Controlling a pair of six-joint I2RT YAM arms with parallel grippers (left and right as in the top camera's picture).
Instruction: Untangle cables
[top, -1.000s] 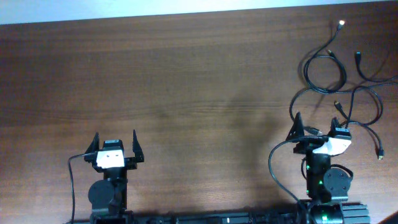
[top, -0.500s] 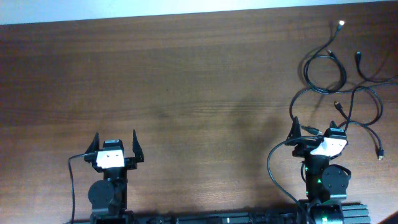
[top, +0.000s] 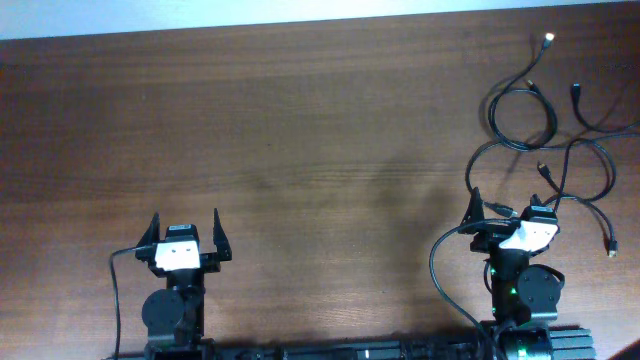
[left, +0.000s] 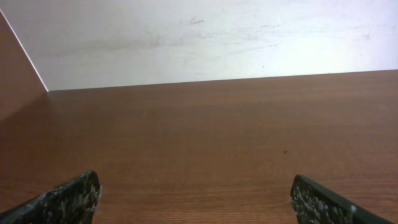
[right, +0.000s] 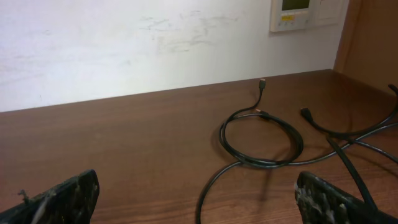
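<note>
Several thin black cables (top: 491, 110) lie looped and crossed over one another at the table's far right; one end has a light plug (top: 548, 40). My right gripper (top: 508, 205) sits just on the near side of them, open, with nothing between its fingers. In the right wrist view a cable loop (right: 222, 137) lies ahead, and one strand curves down between the open fingertips of the right gripper (right: 198, 180); a plug end (right: 262, 82) points at the wall. My left gripper (top: 185, 222) stands open at the near left, far from the cables, and the left gripper (left: 194, 183) shows only bare wood between its fingers.
The wooden table (top: 300, 130) runs to a white wall at the back. A wall panel (right: 305, 12) hangs above the far edge. Thicker black wires (top: 435, 265) trail from the arm bases at the near edge.
My right gripper has dipped slightly and then held still. The cables and the left arm have not moved.
</note>
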